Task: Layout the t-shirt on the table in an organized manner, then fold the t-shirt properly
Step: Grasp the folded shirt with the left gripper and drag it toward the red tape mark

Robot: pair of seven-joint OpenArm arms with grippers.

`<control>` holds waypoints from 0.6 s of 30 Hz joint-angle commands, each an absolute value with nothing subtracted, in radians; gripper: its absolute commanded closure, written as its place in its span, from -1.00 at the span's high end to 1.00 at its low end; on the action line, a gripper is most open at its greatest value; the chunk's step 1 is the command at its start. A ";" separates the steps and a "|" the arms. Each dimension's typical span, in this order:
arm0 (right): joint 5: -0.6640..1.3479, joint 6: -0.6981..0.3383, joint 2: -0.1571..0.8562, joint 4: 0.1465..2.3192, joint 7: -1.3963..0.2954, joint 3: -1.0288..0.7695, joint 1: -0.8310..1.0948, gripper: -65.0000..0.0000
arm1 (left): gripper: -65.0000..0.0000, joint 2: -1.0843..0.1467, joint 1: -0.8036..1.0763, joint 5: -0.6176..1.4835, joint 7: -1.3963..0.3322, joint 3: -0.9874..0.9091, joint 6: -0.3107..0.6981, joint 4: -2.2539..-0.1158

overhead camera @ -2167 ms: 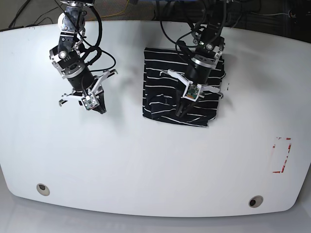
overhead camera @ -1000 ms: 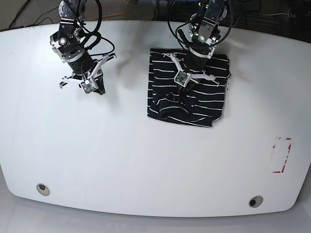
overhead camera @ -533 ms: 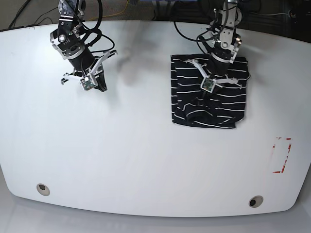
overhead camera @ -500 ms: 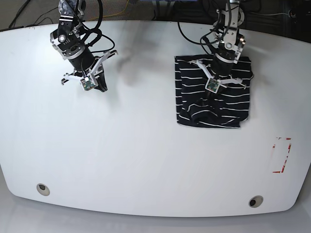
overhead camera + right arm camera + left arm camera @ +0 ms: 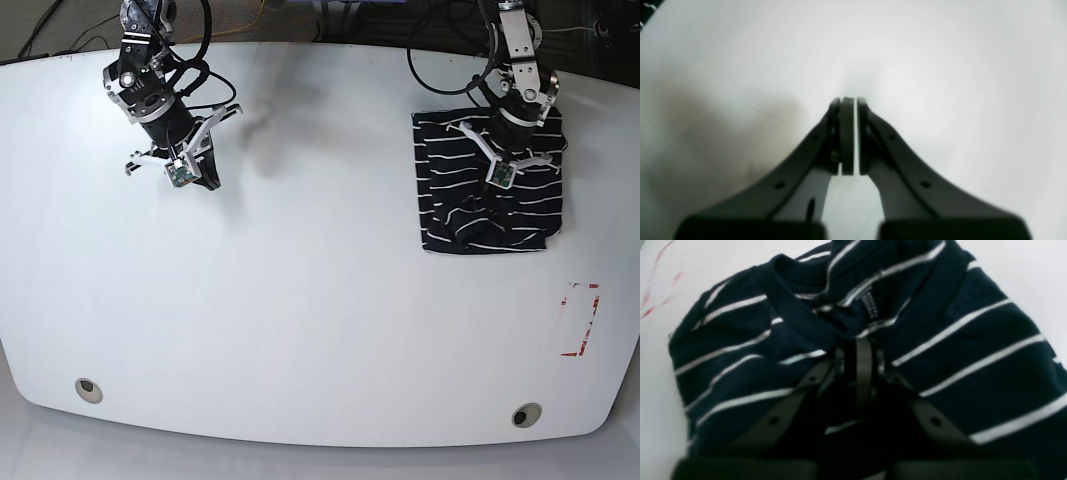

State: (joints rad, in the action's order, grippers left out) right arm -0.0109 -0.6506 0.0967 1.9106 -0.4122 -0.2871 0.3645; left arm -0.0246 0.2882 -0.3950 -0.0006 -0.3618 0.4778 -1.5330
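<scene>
1. Your t-shirt (image 5: 490, 198) lies folded into a compact rectangle on the white bench (image 5: 320, 330), at the far right of the base view.
2. Your left tool (image 5: 860, 350) sits over that shirt, its two sides pressed together with a bunch of striped fabric around the tip near the neckband (image 5: 796, 320). In the left wrist view the cloth hides the very tip, so you cannot tell for sure how much fabric is pinched, but the tool reads as clamped on the shirt.
3. The small label (image 5: 870, 305) inside the collar faces up, just beyond the tool tip.
4. Your right tool (image 5: 848, 106) is at the far left of the bench, well apart from the shirt. Its sides are together with only a hairline gap, and nothing is between them; bare bench lies under it.
5. A red-marked rectangle (image 5: 580, 320) is on the bench to the right, nearer to you than the shirt and apart from it.
6. Two round grommets (image 5: 88, 389) sit near the bench's near edge, one left and one right.
</scene>
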 commanded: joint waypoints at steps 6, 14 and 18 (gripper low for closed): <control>0.005 -0.645 0.102 1.936 -0.384 -0.288 0.358 -0.94 | -0.93 -0.031 0.298 -0.426 -0.058 -0.371 0.487 -1.672; 0.005 -0.645 0.102 1.936 -0.384 -0.288 0.357 -0.94 | -0.93 0.073 0.295 -0.435 -0.059 -0.306 0.489 -1.785; 0.005 -0.645 0.104 1.936 -0.386 -0.288 0.354 -0.94 | -0.93 0.096 0.294 -0.435 -0.093 -0.242 0.483 -1.791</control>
State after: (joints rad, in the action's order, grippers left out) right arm -0.0109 -0.6506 0.0948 1.9110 -0.4118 -0.2844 0.3634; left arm 0.0883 0.2989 -0.4431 -0.0853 -0.2588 0.4988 -1.7702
